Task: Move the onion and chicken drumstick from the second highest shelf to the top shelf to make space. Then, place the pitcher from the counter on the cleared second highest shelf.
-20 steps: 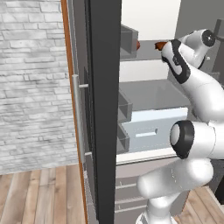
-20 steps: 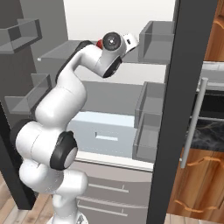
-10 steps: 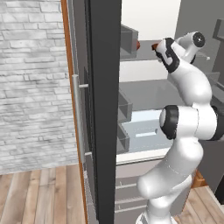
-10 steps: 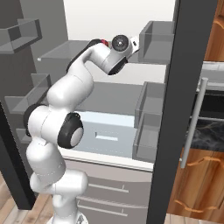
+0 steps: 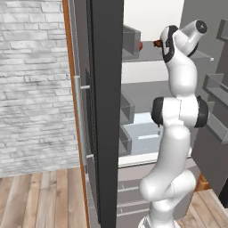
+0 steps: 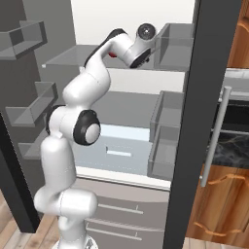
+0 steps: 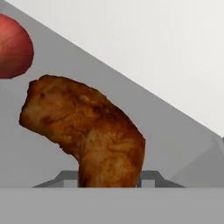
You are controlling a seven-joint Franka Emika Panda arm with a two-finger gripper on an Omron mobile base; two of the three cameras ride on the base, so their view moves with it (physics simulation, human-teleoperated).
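Arm has pushed further into the fridge than a second ago — wrist now at upper right of the left base view. In the hand view the chicken drumstick (image 7: 87, 135) fills centre frame, its narrow end low between the gripper (image 7: 109, 181) tips; the onion (image 7: 13, 46) sits upper left on the grey shelf (image 7: 183, 144). Whether the fingers are clamped or merely straddling, I cannot tell. Judgement: drumstick grasp in progress — neither item moved up yet.

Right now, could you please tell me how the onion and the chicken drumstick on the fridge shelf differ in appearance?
The onion is round, smooth and red, while the chicken drumstick is elongated, bumpy and mottled reddish-brown. In the hand view the drumstick sits close and central, with the onion farther off at the upper left edge, partly cut off. Both rest on the same grey shelf, slightly apart.
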